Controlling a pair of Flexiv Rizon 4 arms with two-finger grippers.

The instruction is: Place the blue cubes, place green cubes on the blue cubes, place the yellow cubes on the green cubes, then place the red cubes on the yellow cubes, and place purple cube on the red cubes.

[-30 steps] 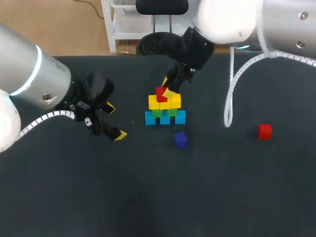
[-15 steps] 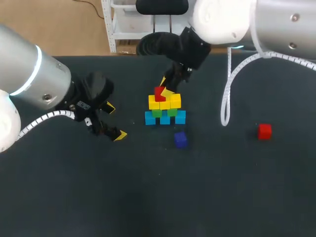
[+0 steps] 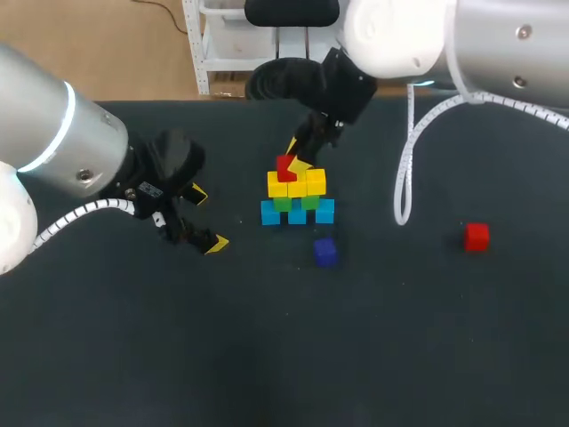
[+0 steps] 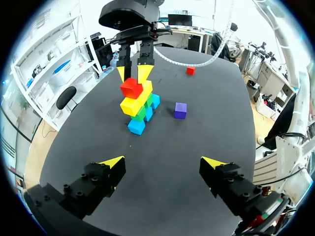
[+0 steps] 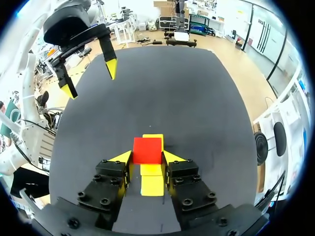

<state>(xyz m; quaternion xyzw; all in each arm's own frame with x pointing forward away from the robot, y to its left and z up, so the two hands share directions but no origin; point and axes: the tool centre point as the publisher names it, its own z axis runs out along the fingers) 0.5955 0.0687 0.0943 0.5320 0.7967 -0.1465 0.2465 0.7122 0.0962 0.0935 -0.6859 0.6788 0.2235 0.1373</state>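
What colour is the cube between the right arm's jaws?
The cube is red; the right wrist view shows it best.

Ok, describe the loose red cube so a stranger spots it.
On the dark table, go from the cube stack far toward my right arm's side. This red cube lies alone there; the other red cube sits atop the stack in the right gripper.

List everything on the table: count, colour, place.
blue cubes: three, blue, stack's bottom row
green cubes: two, green, on the blue cubes
yellow cubes: three, yellow, on the green cubes
held cube: one, red, over the yellow cubes
loose cube: one, red, table's right side
purple cube: one, purple, before the stack
table: one, black, under everything
left hand: one, yellow-tipped, open, left of stack
right hand: one, yellow-tipped, shut on held cube
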